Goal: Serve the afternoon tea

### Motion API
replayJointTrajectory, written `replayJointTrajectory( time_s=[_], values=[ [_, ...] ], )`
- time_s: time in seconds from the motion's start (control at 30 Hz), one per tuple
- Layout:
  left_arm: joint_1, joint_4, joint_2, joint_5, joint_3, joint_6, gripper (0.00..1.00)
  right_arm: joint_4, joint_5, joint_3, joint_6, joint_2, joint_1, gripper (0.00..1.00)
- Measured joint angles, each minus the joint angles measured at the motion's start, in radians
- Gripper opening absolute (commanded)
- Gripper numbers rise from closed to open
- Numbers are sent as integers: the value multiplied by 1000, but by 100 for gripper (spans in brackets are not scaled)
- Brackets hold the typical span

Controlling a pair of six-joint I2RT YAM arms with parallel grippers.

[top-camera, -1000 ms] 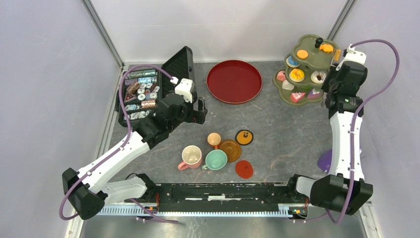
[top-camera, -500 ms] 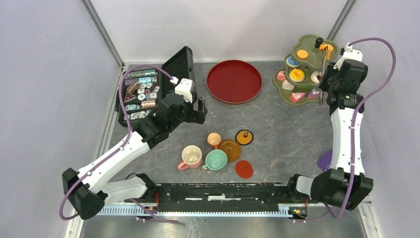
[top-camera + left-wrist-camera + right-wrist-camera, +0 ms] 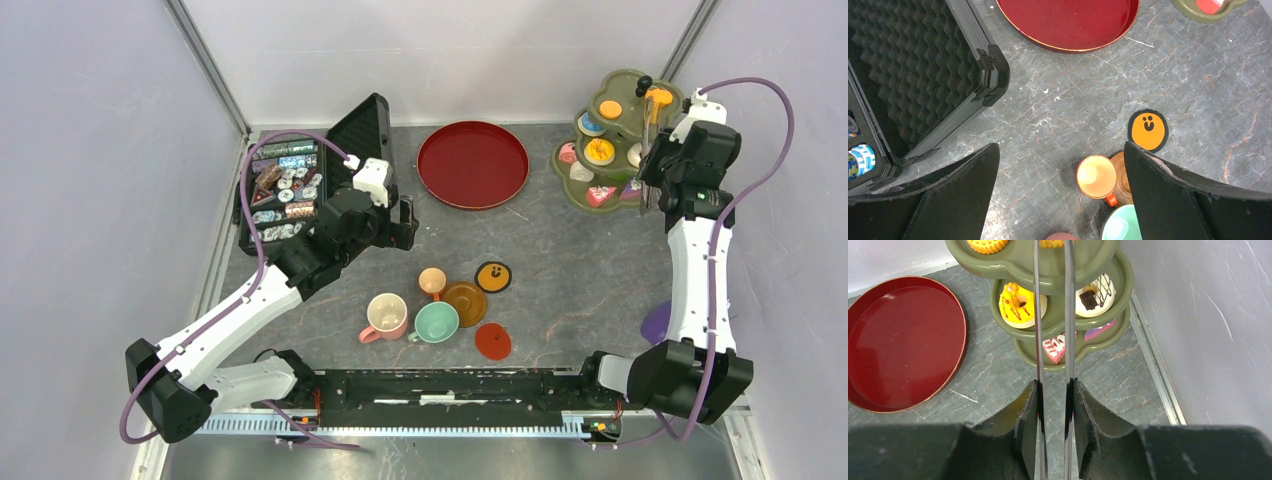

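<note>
— Our right arm has swung slightly toward the left of the overhead view over the last second. The tongs (image 3: 1038, 315) now show there as a thin line against the tiered stand (image 3: 1013, 267) in the upper right.

— And the right gripper (image 3: 1054, 390)?

— It is clenched on the tongs. The two blades stand a little apart and run out past the top edge of the wrist view, either side of the orange biscuit (image 3: 658, 97) on the top tier.

— So we read this as lining up a pick?

— We do. Nothing looks served yet: the yellow donut (image 3: 1018, 302) and the chocolate-topped one (image 3: 1093, 295) sit on the middle tier, well apart from the red tray (image 3: 472, 163) at upper centre.

— Anything different on our left?

— No. The left gripper (image 3: 1060, 147) hangs released where it was, above the small orange cup (image 3: 1096, 176). The pink cup (image 3: 386, 315) and mint cup (image 3: 436, 322) sit at lower centre, unmoved.
</note>
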Motion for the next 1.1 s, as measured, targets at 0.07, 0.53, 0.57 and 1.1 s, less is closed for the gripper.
replayJointTrajectory(
  time_s=[0.07,0.53,0.57,1.1],
  values=[
    [0,0,0,0,0,0,100,-6,0,-3,-1,0,0,34],
    [0,0,0,-1,0,0,100,-10,5,-6,-23,-1,0,47],
    [0,0,0,-1,0,0,100,-10,5,-6,-23,-1,0,47],
    [0,0,-2,0,0,0,100,12,48,-5,-19,-119,0,50]
  ],
)
